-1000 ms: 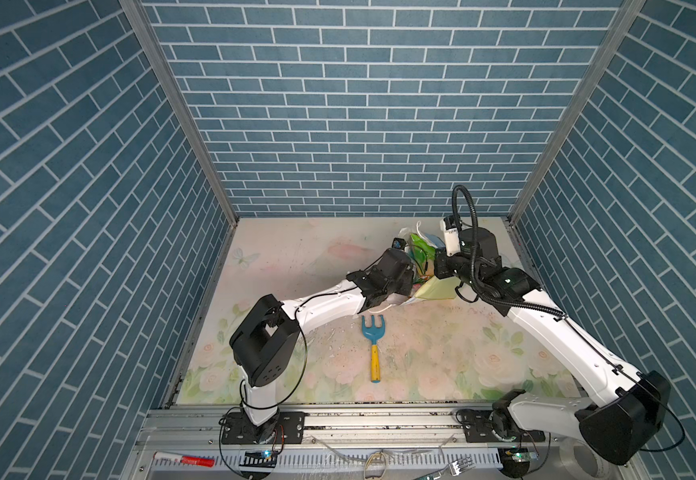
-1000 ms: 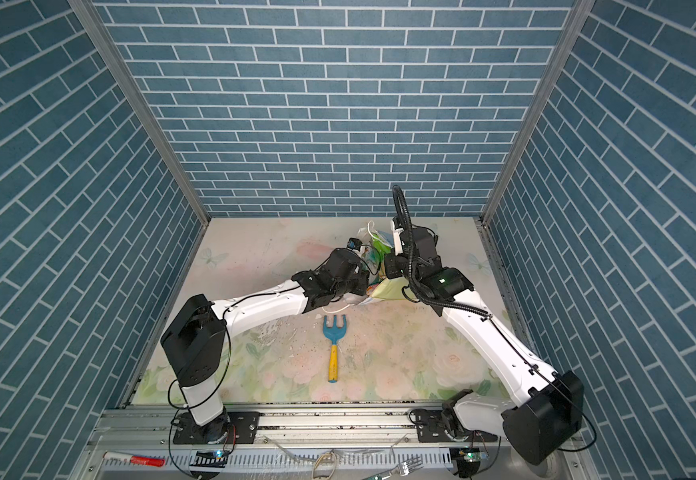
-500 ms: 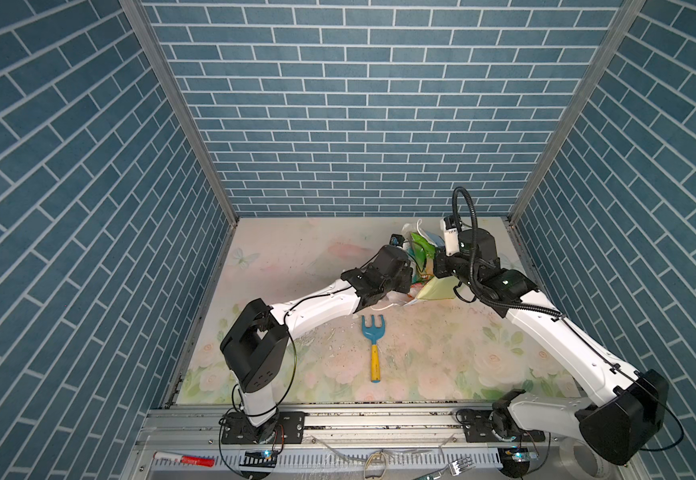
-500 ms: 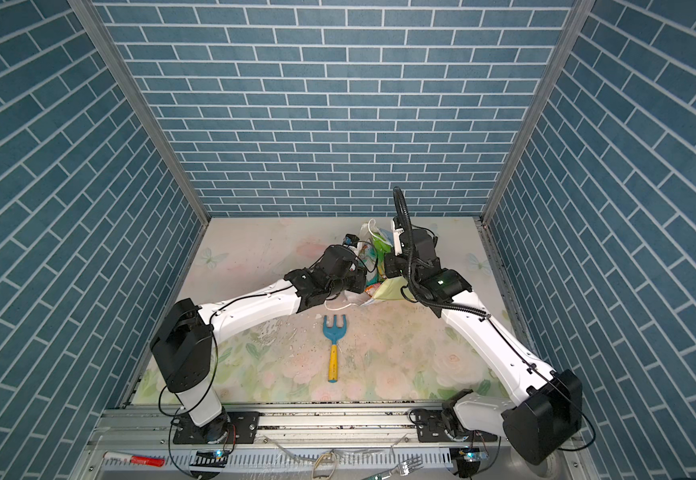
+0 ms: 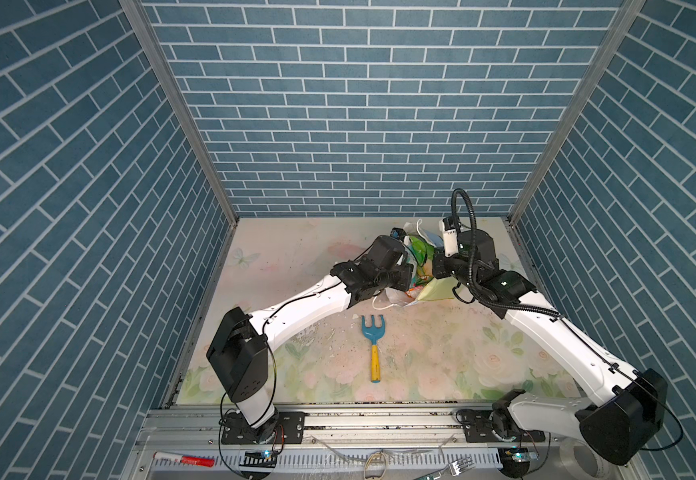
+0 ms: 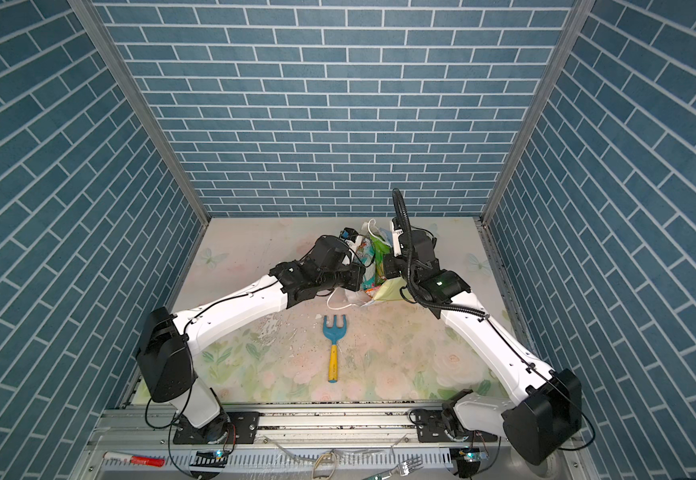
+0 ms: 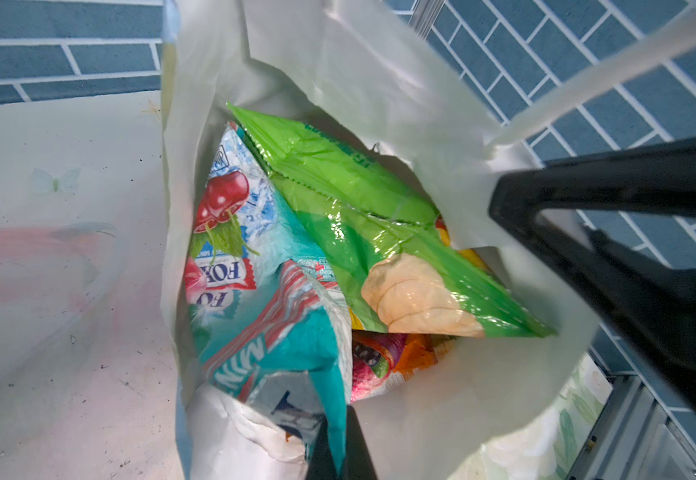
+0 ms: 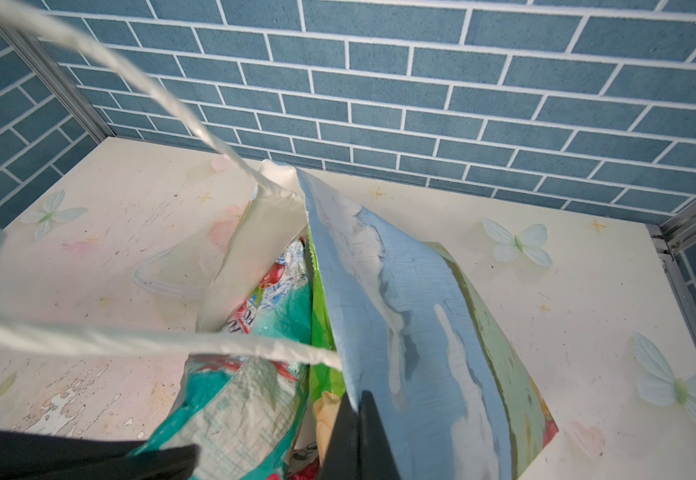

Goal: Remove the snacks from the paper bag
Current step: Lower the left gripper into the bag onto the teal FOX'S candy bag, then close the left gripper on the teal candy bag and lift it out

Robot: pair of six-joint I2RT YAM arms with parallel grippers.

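Note:
The paper bag point(image 5: 437, 287) point(image 6: 387, 291) stands at the back of the table between both wrists, its white inside point(image 7: 421, 104) facing the left wrist view and its blue sky print point(image 8: 412, 311) the right wrist view. Snacks fill it: a large green packet point(image 7: 358, 199) point(image 8: 321, 324), a teal-white packet point(image 7: 263, 270) point(image 8: 246, 399) and an orange-red fruit-print packet point(image 7: 383, 357) underneath. My left gripper point(image 7: 340, 453) is shut on the teal-white packet's edge at the bag's mouth. My right gripper point(image 8: 356, 432) is shut on the bag's blue wall near its rim.
A toy rake point(image 5: 373, 340) point(image 6: 333, 345) with a blue head and yellow handle lies in front of the bag. One white cord handle point(image 5: 383, 305) trails on the table; another cord handle point(image 8: 138, 79) arcs over the right wrist. The back brick wall stands close behind.
The left arm's elbow and shoulder have swung slightly left while its gripper stays at the bag's mouth. The right arm and the bag have hardly moved.

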